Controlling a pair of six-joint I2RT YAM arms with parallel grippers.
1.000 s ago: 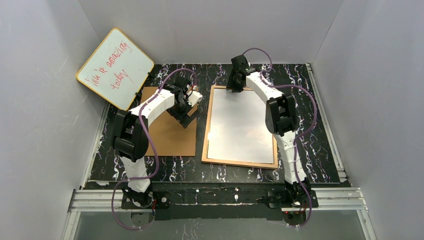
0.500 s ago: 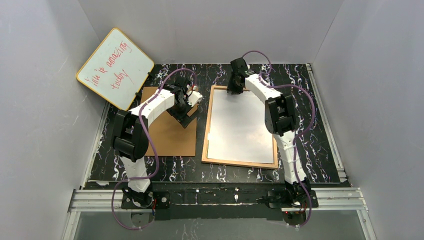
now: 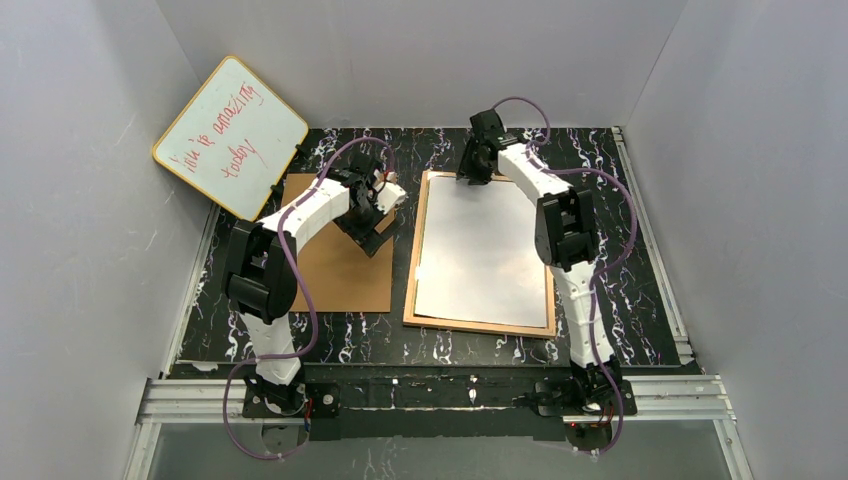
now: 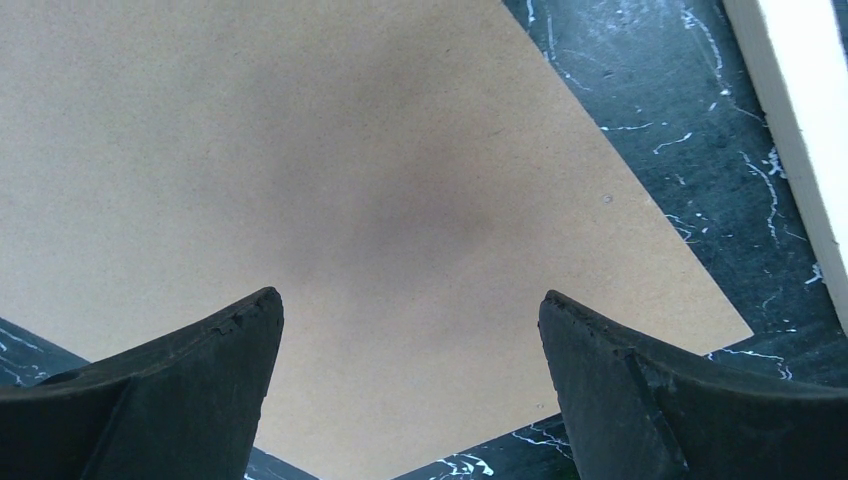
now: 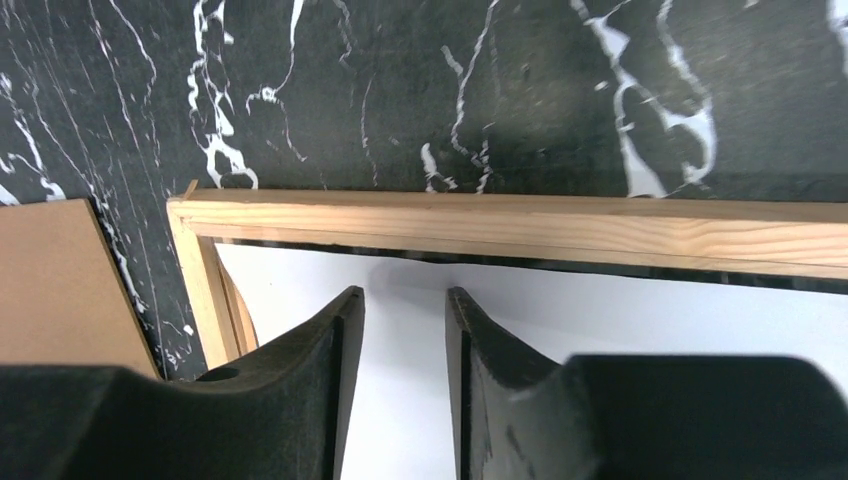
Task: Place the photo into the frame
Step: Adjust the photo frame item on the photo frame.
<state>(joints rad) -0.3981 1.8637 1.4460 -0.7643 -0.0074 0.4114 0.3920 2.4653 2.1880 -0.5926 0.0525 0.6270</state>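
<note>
Looking down, we see the far edge of the photo [image 5: 650,330] in the frame [image 5: 560,225], right under our right end effector [image 5: 405,292], fingers [image 5: 315,350] a little apart, holding nothing.

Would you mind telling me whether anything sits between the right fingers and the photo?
Nothing visible does: the right fingers hang directly over the photo, which lies white side up inside the frame.
</note>
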